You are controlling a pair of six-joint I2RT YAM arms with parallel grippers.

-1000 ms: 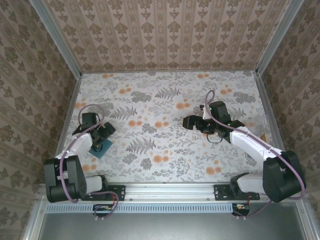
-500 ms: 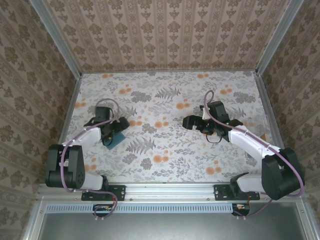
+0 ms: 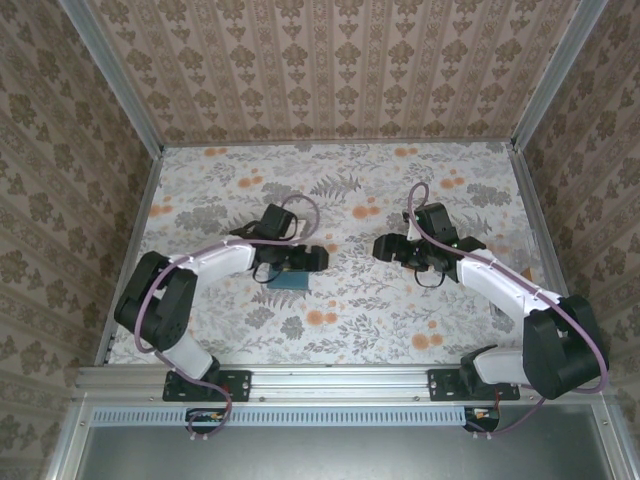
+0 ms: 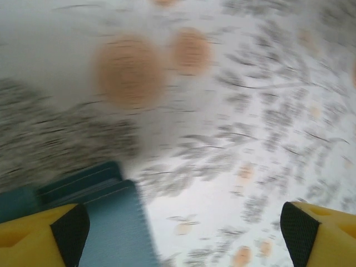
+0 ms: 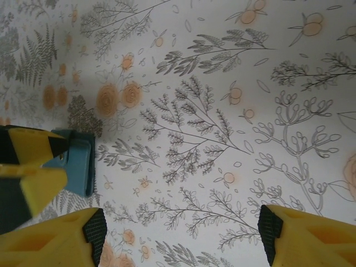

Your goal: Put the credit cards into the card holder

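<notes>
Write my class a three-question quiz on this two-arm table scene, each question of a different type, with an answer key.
1. True or false: the right end effector grips a card between its fingers.
2. Multiple choice: the teal wallet lies closest to A) the left end effector, B) the right end effector, C) the back wall.
3. Fill in: the fingers of both end effectors are mostly ___ in colour.
Key: 1 false; 2 A; 3 yellow.
</notes>
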